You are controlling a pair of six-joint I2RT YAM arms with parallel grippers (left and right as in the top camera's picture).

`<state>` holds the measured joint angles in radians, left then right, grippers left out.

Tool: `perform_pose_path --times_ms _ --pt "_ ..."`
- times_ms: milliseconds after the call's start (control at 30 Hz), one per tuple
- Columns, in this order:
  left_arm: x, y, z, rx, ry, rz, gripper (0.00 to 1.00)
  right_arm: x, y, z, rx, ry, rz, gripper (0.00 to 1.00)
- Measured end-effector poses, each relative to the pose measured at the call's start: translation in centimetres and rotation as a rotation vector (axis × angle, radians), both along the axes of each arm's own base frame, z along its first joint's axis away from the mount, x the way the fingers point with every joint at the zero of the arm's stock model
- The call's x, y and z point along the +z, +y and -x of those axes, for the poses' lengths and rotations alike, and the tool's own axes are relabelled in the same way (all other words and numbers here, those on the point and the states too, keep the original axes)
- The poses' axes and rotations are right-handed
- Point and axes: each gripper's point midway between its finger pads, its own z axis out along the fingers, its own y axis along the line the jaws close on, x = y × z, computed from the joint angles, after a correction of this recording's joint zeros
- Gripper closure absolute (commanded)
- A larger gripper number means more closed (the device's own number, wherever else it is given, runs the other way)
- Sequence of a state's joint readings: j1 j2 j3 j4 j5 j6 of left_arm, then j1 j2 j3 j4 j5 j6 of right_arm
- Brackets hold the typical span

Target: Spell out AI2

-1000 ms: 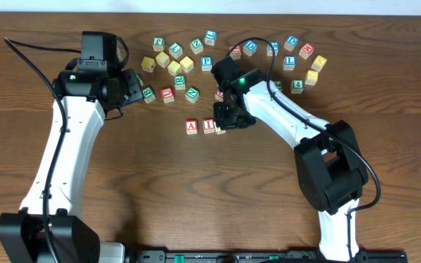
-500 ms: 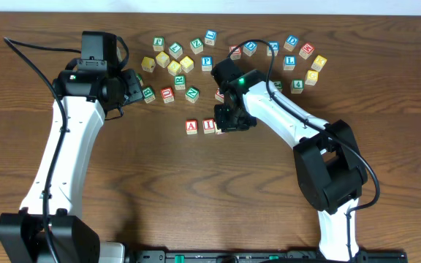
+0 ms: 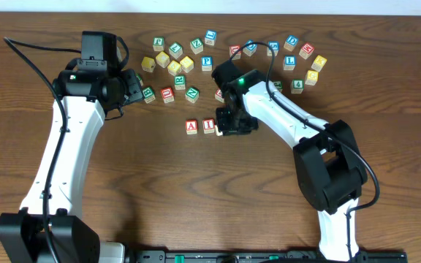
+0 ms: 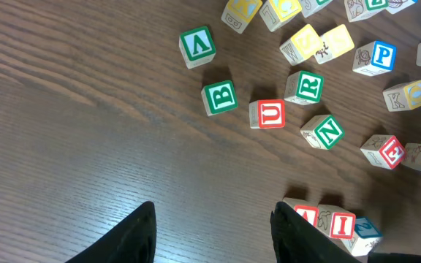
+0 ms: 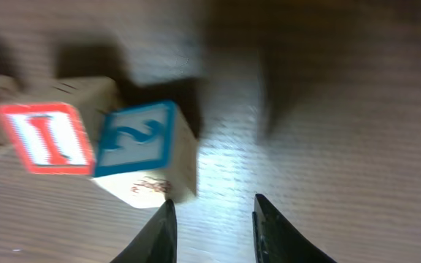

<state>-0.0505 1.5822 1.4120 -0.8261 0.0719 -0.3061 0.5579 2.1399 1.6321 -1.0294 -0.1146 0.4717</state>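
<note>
Right gripper (image 5: 214, 232) now backs off the 2 block (image 5: 136, 139), jaws narrowly apart and empty; the block sits askew against the I block (image 5: 46, 139), so I judge AI2 spelled.

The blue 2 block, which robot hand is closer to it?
Right. The right gripper hangs just beside the 2 block, with nothing between its fingers. The left gripper is far off, near the green B block.

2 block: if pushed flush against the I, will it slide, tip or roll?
The 2 block is a flat-faced cube, so it likely slides, not rolls. It looks skewed beside the I block, so a push may twist it. Appears rigid wood, probably light.
</note>
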Motion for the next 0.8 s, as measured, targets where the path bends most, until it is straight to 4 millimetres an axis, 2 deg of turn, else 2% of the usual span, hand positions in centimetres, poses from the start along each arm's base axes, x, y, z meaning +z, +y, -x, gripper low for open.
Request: perform_pose_path --times_ms 200,367,500,633,800 --pt "0.0 0.0 0.0 0.000 0.000 0.000 0.50 -0.8 -0.7 1.1 -0.003 0.051 0.035 0.72" --pt "0.0 0.0 0.0 0.000 0.000 0.000 0.50 -0.9 -0.8 1.1 -0.004 0.056 0.039 0.71" --pt "0.0 0.0 0.0 0.000 0.000 0.000 0.50 -0.9 -1.0 1.0 -0.010 0.054 0.043 0.77" --pt "0.0 0.0 0.0 0.000 0.000 0.000 0.50 -0.9 -1.3 0.0 -0.035 0.030 0.032 0.82" --pt "0.0 0.0 0.0 0.000 -0.002 0.000 0.50 -0.9 -1.1 -1.4 -0.048 -0.019 0.008 0.82"
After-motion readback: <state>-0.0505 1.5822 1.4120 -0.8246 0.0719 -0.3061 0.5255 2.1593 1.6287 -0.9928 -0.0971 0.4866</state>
